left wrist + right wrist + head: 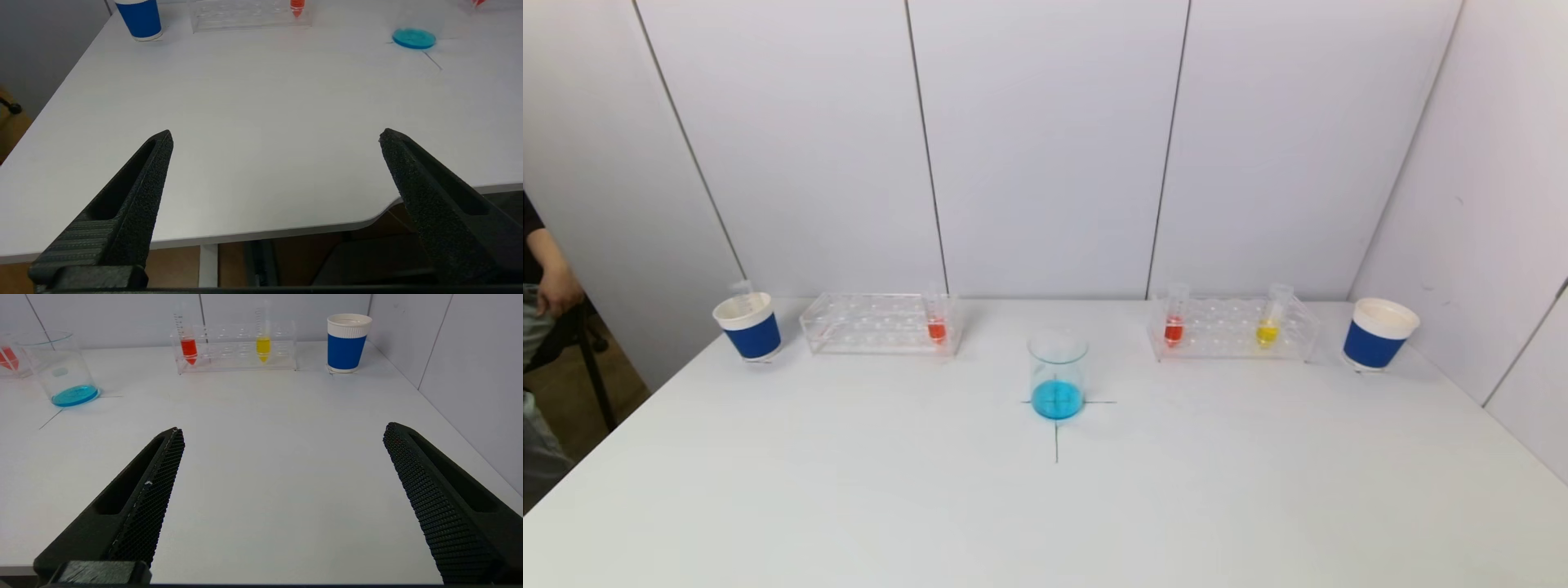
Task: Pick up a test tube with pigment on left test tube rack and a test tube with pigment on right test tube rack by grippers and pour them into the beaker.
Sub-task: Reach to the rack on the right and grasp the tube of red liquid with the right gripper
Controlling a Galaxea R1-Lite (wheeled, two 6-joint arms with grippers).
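Observation:
A clear beaker [1058, 374] with blue liquid stands on a cross mark at the table's middle. The left clear rack [880, 323] holds one tube of red pigment [937, 322]. The right clear rack [1232, 328] holds a red tube [1174, 318] and a yellow tube [1269, 320]. Neither gripper shows in the head view. My left gripper [276, 136] is open and empty, over the table's near left edge. My right gripper [284, 430] is open and empty, over the near right table, facing the right rack [237, 347] and its yellow tube [263, 347].
A blue and white paper cup [749, 327] with an empty tube in it stands left of the left rack. Another such cup [1378, 333] stands right of the right rack. White walls close the back and right. A person [543, 286] sits at the far left.

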